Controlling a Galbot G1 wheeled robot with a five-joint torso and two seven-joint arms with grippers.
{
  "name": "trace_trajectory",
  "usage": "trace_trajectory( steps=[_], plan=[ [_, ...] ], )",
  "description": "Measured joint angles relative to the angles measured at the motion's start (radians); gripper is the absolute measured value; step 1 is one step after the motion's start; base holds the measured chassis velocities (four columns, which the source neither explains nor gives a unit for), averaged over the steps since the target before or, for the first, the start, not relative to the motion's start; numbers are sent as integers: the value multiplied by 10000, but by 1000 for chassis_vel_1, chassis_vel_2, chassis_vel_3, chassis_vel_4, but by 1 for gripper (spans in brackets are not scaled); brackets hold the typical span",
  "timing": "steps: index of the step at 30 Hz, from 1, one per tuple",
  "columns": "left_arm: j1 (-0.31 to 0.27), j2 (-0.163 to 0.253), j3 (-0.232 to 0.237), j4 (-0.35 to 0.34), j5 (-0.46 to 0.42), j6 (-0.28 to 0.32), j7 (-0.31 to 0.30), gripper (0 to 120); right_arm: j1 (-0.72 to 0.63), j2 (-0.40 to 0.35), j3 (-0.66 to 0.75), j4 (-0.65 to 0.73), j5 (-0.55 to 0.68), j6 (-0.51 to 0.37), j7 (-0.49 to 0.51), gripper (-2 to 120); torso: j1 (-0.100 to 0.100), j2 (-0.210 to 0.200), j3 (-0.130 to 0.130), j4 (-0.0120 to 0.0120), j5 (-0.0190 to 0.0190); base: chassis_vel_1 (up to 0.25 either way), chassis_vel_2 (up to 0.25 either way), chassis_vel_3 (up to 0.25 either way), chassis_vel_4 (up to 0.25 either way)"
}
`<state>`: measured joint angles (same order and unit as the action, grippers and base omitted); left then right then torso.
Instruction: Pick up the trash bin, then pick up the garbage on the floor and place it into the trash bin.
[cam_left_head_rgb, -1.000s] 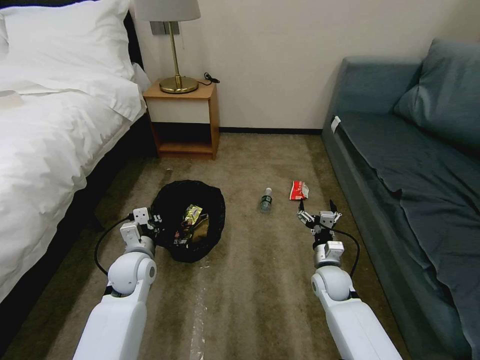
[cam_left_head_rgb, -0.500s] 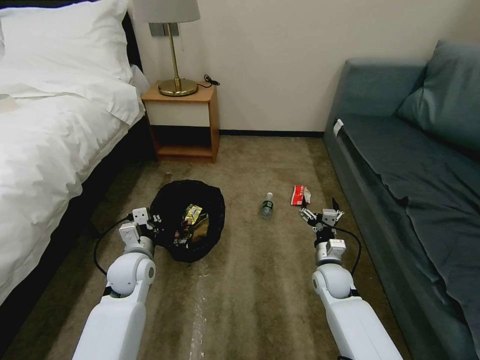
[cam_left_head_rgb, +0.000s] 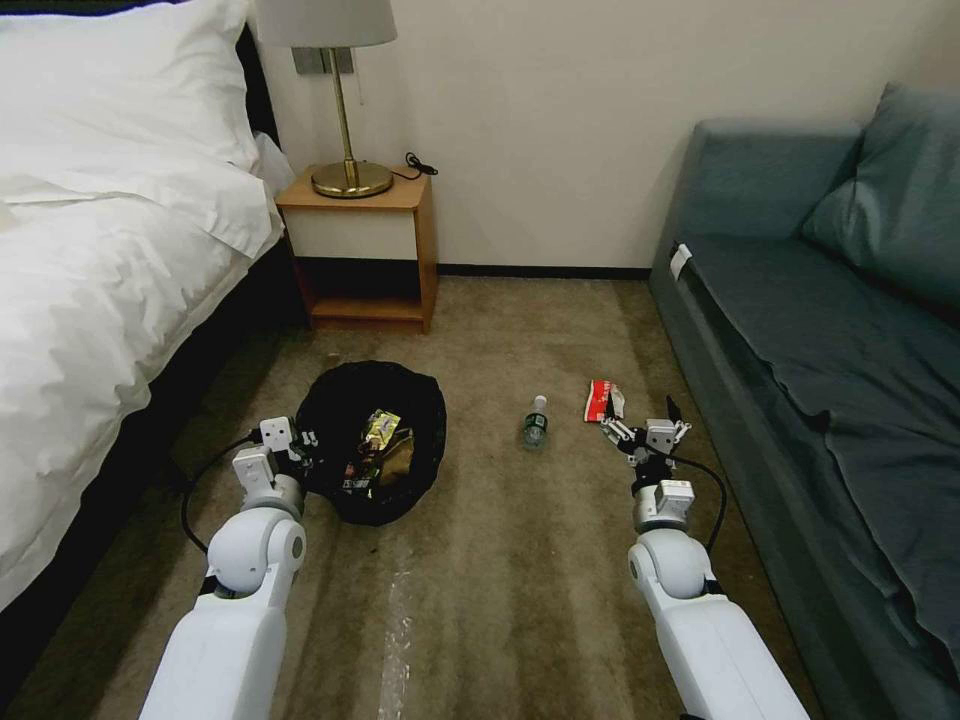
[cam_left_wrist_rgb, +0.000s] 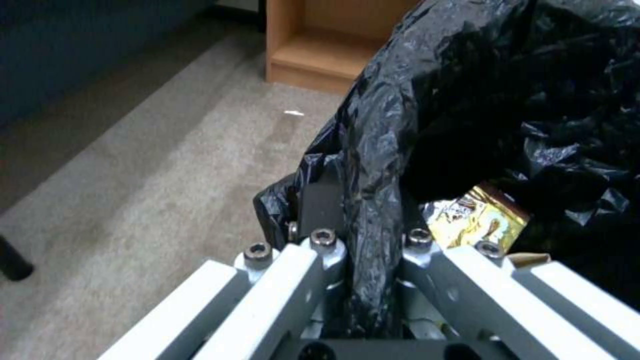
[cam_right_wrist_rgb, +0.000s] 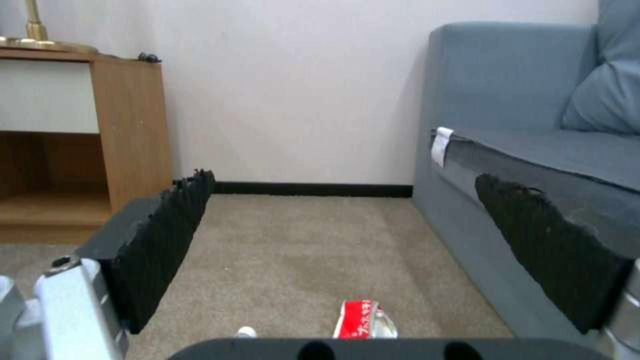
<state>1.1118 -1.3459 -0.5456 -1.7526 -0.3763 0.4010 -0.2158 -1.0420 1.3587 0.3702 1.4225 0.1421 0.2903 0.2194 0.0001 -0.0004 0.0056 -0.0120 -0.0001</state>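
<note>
1. My left end effector is clamped on the black liner at the rim of the trash bin, as it was a second ago; in my left wrist view a fold of the liner is pinched between my closed fingers.
2. The trash bin sits just to the right of my left end effector. Inside it lie a gold-brown snack wrapper and a crumpled brown paper bag, neither shifted from earlier.
3. My right end effector stands wide open and empty, its black pads spread well apart, well above the carpet.
4. Against the earlier head views, my right end effector now sits closer to the red-and-white packet. The packet lies just ahead of it and a little to its left, near my left-hand fingertip but not between the fingers. In my right wrist view the packet shows low between the pads.
5. The small clear bottle with green label lies on the carpet to the left of my right end effector, between it and the trash bin.
6. The whole head view has drifted since earlier: the nightstand and sofa sit slightly differently, so my camera has moved, not the furniture.
</note>
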Motion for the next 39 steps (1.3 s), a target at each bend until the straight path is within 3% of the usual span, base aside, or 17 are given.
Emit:
trace_trajectory(
  steps=[39],
  plan=[
    [262,-113,-171,-361,-2,-129,-20,3,-85,-171,422,-5,-113,83,-255,100,0,0,0,-3,1,-89,85,88,-88]
  ],
)
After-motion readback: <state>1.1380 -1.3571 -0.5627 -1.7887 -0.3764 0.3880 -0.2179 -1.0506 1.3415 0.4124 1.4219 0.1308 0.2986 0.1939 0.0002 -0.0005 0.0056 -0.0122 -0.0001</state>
